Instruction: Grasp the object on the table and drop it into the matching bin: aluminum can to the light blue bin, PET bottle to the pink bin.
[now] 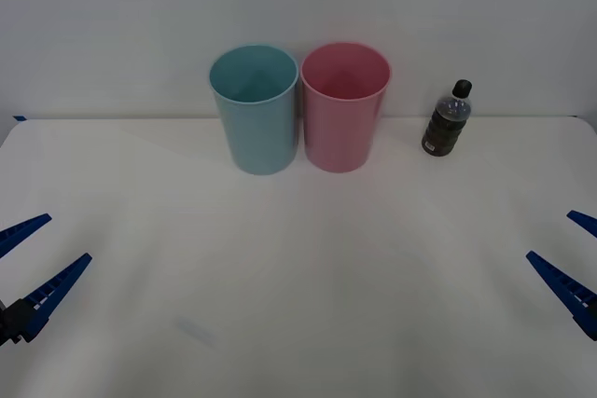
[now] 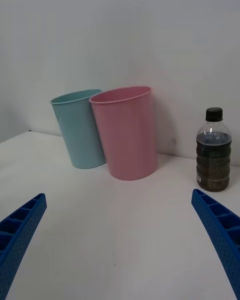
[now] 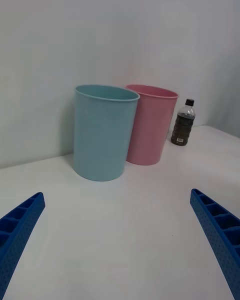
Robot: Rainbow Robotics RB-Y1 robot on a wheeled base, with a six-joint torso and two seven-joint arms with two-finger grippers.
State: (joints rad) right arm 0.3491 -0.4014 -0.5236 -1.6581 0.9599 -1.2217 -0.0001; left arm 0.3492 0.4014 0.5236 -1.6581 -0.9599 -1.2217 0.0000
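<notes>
While both pincers gape wide and empty at the counter's (image 1: 308, 267) near corners, left pincer (image 1: 26, 258), right pincer (image 1: 571, 247), the PET bottle (image 1: 448, 120) stands upright by the far edge. It is just right of the pink bin (image 1: 343, 109), which touches the light blue bin (image 1: 255, 111).

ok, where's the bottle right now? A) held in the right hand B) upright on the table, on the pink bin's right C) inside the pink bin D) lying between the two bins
B: the bottle stands upright on the table, apart from the pink bin, on its right; both hands are open and far from it.
</notes>
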